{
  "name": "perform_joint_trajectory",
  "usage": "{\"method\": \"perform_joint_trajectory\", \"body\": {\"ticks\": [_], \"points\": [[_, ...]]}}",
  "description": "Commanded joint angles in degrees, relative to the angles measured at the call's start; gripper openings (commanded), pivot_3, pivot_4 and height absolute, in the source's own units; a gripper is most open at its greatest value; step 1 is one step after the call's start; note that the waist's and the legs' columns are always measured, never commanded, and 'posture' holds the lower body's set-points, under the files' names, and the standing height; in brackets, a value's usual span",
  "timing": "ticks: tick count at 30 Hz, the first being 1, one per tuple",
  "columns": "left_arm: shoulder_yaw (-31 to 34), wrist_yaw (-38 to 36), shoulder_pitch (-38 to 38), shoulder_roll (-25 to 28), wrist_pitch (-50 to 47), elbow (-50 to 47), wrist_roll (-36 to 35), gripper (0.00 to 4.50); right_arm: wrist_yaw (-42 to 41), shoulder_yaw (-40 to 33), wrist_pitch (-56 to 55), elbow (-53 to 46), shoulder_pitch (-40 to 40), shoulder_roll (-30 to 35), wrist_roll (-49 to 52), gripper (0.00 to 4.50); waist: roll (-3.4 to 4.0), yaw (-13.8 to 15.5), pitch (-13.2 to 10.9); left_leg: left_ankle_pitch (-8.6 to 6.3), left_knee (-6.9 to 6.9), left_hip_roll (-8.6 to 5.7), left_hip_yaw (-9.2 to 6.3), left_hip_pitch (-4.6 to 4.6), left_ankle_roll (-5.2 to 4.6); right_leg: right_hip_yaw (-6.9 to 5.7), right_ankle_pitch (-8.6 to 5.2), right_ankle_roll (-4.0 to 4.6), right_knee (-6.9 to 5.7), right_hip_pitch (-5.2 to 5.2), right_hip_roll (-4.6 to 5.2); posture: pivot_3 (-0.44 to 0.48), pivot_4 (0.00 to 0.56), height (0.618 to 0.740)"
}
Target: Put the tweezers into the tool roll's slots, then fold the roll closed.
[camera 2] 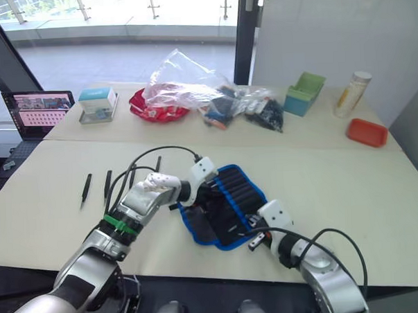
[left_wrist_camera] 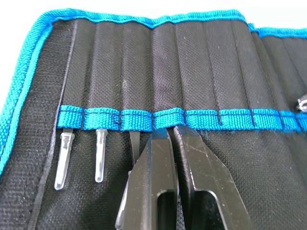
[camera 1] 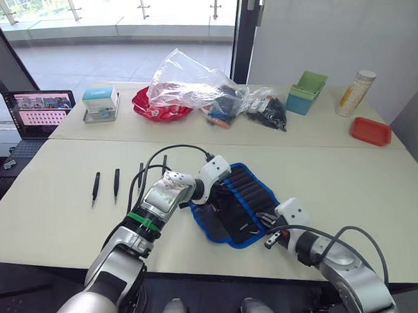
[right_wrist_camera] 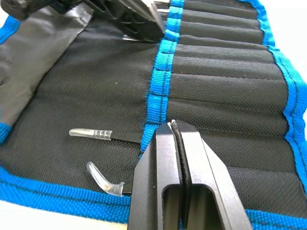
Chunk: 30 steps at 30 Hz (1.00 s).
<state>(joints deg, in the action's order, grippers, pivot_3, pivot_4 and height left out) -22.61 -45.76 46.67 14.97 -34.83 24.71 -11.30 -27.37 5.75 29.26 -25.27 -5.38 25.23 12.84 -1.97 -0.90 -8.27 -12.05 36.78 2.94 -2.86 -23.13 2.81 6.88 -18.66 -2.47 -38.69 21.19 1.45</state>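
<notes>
Where the head camera looks down: the tool roll point(camera 1: 233, 205) lies open and flat on the pale table point(camera 1: 349, 185), near its front edge, black woven fabric edged in bright blue.
Tweezers on the table: four slim black tweezers point(camera 1: 95, 188) lie loose in a row to the robot's left of the roll, well apart from it, with bare tabletop around them.
Left gripper, head view: the left gripper point(camera 1: 205, 196) rests on the roll's left part, cable looping behind it.
Right gripper, head view: the right gripper point(camera 1: 267, 223) sits at the roll's near right corner.
Back of table: a clear plastic bag point(camera 1: 192, 84) heaped over a red bowl point(camera 1: 158, 107), a green bin point(camera 1: 306, 91), an orange tray point(camera 1: 370, 131), a small box point(camera 1: 100, 104) and a laptop point(camera 1: 38, 113) at the far left.
Left wrist view: the slots point(left_wrist_camera: 192, 72) run as narrow ribbed pockets under a stitched blue band point(left_wrist_camera: 144, 119); two clear plastic tips point(left_wrist_camera: 62, 158) poke out below the band from the pockets near the roll's edge.
Left fingers: the fingertips point(left_wrist_camera: 163, 141) are pressed nearly together right at the band, nothing seen between them.
Right wrist view: coarse black mesh, blue band, two clear-capped tips lying near the blue hem.
Right fingers: closed together against the band, clamping nothing I can make out.
</notes>
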Motion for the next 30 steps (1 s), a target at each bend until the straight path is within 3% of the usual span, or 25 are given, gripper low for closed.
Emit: {"method": "perform_joint_trajectory", "body": {"ticks": [1,2,8,14,16,22,30], "points": [[3.4,0.1,-0.8,-0.5,1.2,1.3,-0.1,0.00,-1.4,3.4,2.6,0.9,-1.5,-0.1,0.2,0.01,0.00,0.0,0.0,0.00,0.00,-0.01,-0.01,-0.03,0.00,0.02,-0.03,-0.05,0.04,-0.01,0.00,0.000,0.150,0.723],[4.0,-0.4,-0.9,-0.3,1.0,0.8,-0.3,0.00,-1.4,3.3,2.6,1.0,-1.4,-0.1,0.1,0.01,0.00,-0.1,0.0,0.00,0.00,-0.01,-0.04,-0.04,0.00,0.03,-0.03,-0.06,0.06,-0.02,-0.01,0.000,0.150,0.723],[9.2,-7.9,-5.5,6.3,-1.5,-14.6,-5.7,1.91,0.3,3.0,2.0,2.3,-1.1,-0.4,-1.4,0.00,0.02,-1.3,0.0,0.00,-0.03,-0.02,-0.13,-0.08,0.00,0.02,-0.04,-0.03,-0.04,0.02,-0.04,0.000,0.150,0.723],[21.5,-7.8,-14.2,12.3,-2.8,-31.3,-14.2,4.00,0.9,3.0,1.4,3.2,-2.0,-0.9,-2.0,0.00,0.03,-1.4,0.0,0.00,-0.04,-0.02,-0.19,-0.11,0.00,0.00,-0.06,-0.03,-0.03,0.00,0.00,0.000,0.150,0.723],[26.8,-7.0,-19.0,14.5,-0.8,-35.6,-15.7,4.49,0.9,3.0,1.0,3.4,-2.4,-1.0,-2.1,0.00,0.04,-1.8,0.0,0.00,-0.05,-0.01,-0.20,-0.07,0.01,0.00,-0.06,-0.02,-0.02,-0.02,0.00,0.000,0.150,0.723],[39.7,1.6,-37.4,20.4,1.9,-38.7,-11.3,4.49,1.1,1.4,-2.1,4.8,-3.6,-1.8,-1.4,0.00,0.05,-1.8,0.0,-0.02,-0.13,0.00,-0.20,0.03,0.00,0.01,-0.09,0.03,0.00,-0.05,0.05,0.000,0.150,0.723],[57.3,15.7,-52.6,13.8,-0.4,-45.7,-14.4,4.49,0.1,-0.4,-4.1,6.3,-6.0,-2.3,-0.1,0.00,-0.44,-0.8,-0.1,-0.03,-0.16,-0.05,-0.31,0.01,0.03,-0.21,-0.10,0.03,0.20,-0.20,0.22,0.000,0.150,0.723]]}}
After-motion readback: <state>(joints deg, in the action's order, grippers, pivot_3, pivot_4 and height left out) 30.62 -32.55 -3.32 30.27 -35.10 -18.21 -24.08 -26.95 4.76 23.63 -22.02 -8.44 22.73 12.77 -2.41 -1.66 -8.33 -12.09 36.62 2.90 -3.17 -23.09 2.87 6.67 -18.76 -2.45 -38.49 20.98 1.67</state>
